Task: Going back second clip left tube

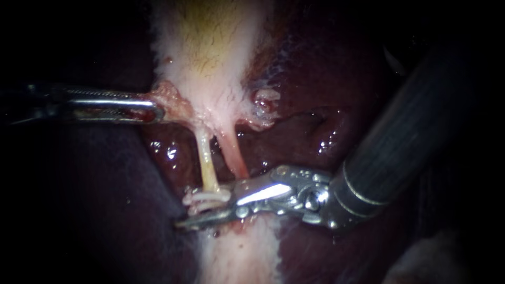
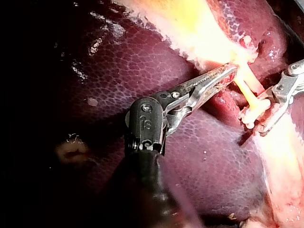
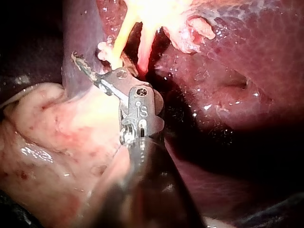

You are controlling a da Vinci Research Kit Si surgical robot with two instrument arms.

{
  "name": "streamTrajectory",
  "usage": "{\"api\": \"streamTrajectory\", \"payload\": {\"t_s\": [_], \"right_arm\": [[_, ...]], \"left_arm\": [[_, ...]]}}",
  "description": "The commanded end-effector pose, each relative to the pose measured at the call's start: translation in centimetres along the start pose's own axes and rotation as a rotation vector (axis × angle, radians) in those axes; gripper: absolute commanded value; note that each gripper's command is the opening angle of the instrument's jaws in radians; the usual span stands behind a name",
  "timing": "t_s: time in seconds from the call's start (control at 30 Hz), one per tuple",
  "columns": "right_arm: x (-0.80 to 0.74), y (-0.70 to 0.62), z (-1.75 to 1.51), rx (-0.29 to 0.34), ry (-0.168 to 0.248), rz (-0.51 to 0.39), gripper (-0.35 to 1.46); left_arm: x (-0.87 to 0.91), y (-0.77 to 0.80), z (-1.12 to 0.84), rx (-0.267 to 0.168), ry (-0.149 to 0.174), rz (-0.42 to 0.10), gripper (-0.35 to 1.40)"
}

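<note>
Slender pale-yellow left tube runs vertically from whitish gallbladder to white clip, its lower end hidden there. The right instrument has jaws agape beside the clip. The left instrument grips the gallbladder edge.

left instrument: shaft in from left, roughly level, tool jaws clamped on tissue at tip. right instrument: shaft in from upper right, wrist bent left, tool jaws apart, nothing gripped.

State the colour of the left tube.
Pale yellow-cream left tube; clearest in the endoscope view.
</note>
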Motion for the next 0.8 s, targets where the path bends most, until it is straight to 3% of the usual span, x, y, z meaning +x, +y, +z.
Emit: {"api": "streamTrajectory", "payload": {"t_s": [0.03,0.27,0.47,0.8], "right_arm": [[0.01,0.03,-0.01,-0.006,0.003,-0.013,0.5],[0.09,0.13,-0.1,-0.068,0.032,-0.055,0.5],[0.17,0.13,-0.24,-0.084,0.037,-0.118,0.5],[0.09,0.08,-0.51,-0.071,0.027,-0.239,0.5]], "left_arm": [[0.0,0.0,0.0,0.0,0.0,0.001,-0.35],[-0.01,0.01,0.0,0.001,0.0,0.001,-0.35],[-0.01,0.01,0.0,0.001,0.0,0.001,-0.35],[-0.02,0.01,-0.02,0.0,0.0,0.001,-0.35]]}}
